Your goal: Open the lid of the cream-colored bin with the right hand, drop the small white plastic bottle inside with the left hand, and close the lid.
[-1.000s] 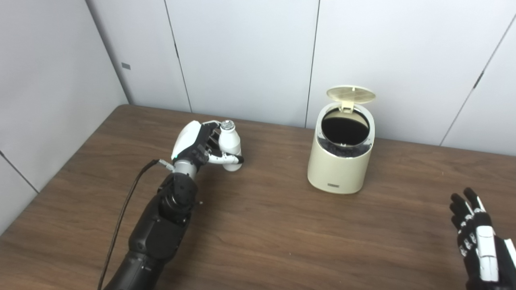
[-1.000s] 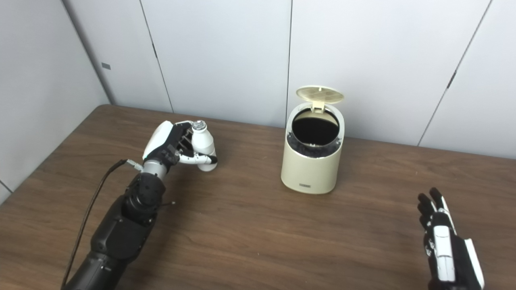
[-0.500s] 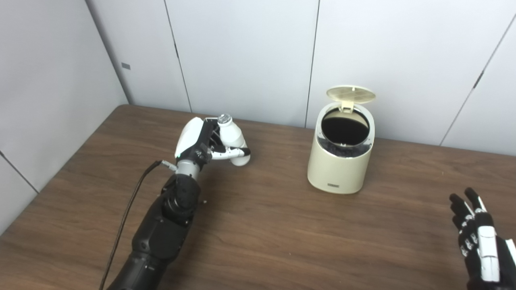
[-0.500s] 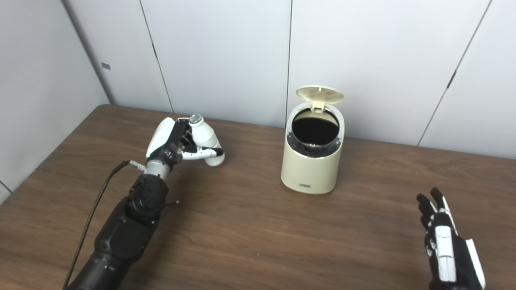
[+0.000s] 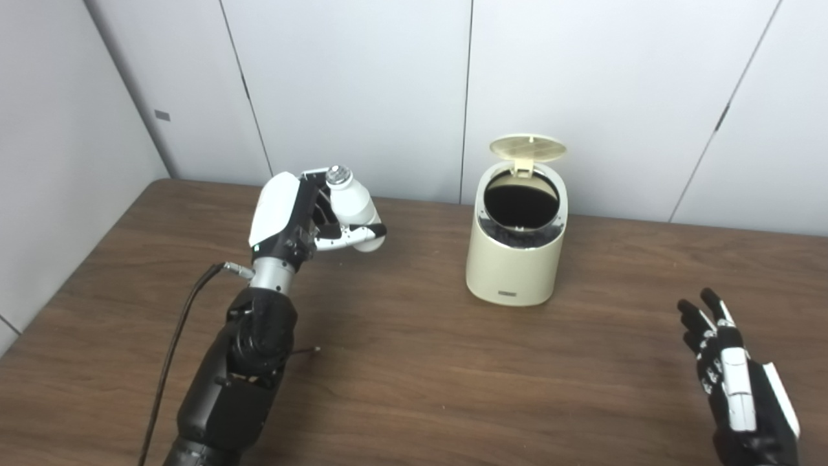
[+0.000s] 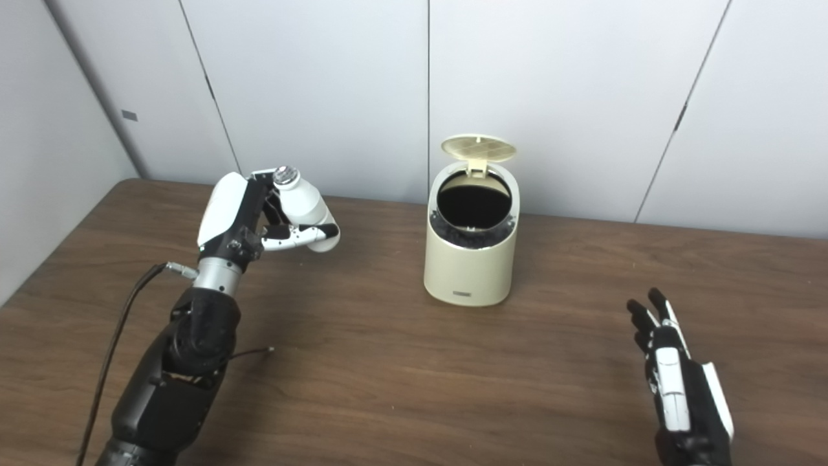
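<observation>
Right hand [image 5: 737, 388]: nearest, right of and in front of the cream-coloured cylindrical plastic bin [image 5: 515, 249], fingers extended and spread, holding nothing. Left hand [image 5: 294, 223]: left of bin, raised clear of the brown wooden table [image 5: 420, 375], fingers wrapped around small white plastic bottle [image 5: 354, 207], tilted, cap up. Bin lid [image 5: 528, 147]: upright, open.

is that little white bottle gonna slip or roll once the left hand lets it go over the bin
The bottle looks like smooth rigid plastic, so it may slide easily out of the left hand. It appears small and probably light, held tilted off the table. Being round-bodied, it would likely roll if it missed the bin, whose lid stands open.
</observation>
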{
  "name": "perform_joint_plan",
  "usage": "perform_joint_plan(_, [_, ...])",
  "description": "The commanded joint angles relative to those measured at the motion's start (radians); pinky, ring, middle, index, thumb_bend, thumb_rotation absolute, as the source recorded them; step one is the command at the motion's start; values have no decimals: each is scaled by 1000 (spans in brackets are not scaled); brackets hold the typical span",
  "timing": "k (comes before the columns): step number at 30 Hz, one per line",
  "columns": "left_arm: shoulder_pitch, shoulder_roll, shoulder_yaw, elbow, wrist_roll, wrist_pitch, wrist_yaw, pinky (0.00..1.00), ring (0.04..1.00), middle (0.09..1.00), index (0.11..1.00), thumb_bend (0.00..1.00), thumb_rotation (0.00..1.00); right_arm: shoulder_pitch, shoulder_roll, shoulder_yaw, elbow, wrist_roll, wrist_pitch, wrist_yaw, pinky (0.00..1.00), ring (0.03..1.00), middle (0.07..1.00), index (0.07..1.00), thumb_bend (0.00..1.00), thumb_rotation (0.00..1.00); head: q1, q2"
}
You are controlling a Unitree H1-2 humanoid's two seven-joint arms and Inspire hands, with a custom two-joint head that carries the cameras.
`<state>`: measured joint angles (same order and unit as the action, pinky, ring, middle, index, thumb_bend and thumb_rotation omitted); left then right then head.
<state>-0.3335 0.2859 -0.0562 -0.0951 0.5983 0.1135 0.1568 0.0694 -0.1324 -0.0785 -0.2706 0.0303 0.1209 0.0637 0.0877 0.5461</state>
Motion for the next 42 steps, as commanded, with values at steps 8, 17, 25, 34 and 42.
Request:
perform_joint_plan(8, [-54,-15,-20,-152,61,-36,-17,289,364,470,511,499,0,-8,9,19,22,-20,-86,-4,927,943,908,965,689,979,-73,-28])
perform_joint_plan(17, [-96,-57,-40,-194,67,-49,-55,374,434,476,492,504,0,6,25,22,25,-22,-85,-4,982,956,921,966,617,996,-91,-43])
perform_joint_plan(25, [-140,-97,-73,-155,96,-94,-42,300,377,485,523,499,0,3,25,30,47,-35,-108,-6,958,951,926,984,569,1000,-90,-52])
perform_joint_plan(34, [-200,-131,-96,-29,99,-210,4,313,370,486,531,497,0,2,35,33,51,-39,-109,-8,980,955,927,985,608,1000,-88,-59])
perform_joint_plan(42, [-238,-156,-109,61,133,-266,67,325,371,455,536,496,0,1,36,36,61,-49,-121,-12,976,956,928,987,607,1000,-92,-64])
